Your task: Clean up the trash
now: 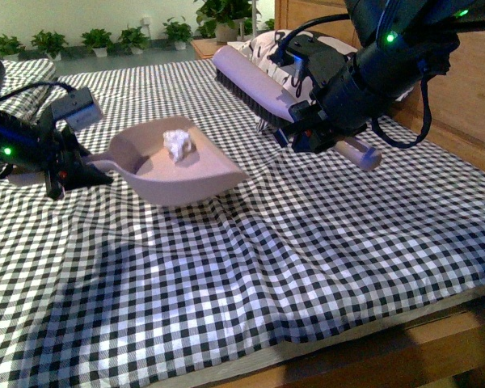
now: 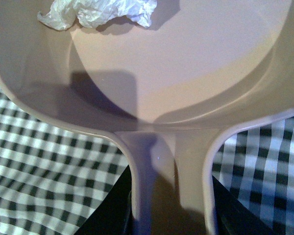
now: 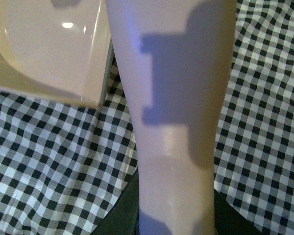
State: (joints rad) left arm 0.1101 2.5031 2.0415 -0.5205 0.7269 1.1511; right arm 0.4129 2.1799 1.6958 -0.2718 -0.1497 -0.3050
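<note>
At far left in the front view we note the left gripper (image 1: 79,171), its jaws closed on the handle of the pale pink plastic scoop-shaped dustpan (image 1: 196,179). The dustpan handle points left toward that gripper; the open mouth faces right. Inside the pan, near its back wall, sits the small crumpled white paper wad (image 1: 177,145); the left wrist view shows the wad (image 2: 100,11) lying on the pan floor (image 2: 196,58), its long axis running across the pan's width. Its pointing direction we cannot determine, the shape being irregular.

Further right, the right gripper (image 1: 307,129) is clamped on the white handle of the dark-bristled brush (image 1: 250,81), the brush's long axis running up-left to down-right, head away from us, held above the cloth. The right wrist view shows the handle (image 3: 176,122) between dark fingers.

The surface is a black-and-white checked bed sheet, wrinkled, over a wooden-framed bed. Behind stand potted green plants (image 1: 97,39) along a pale wall, and wooden furniture (image 1: 469,89) at right.
</note>
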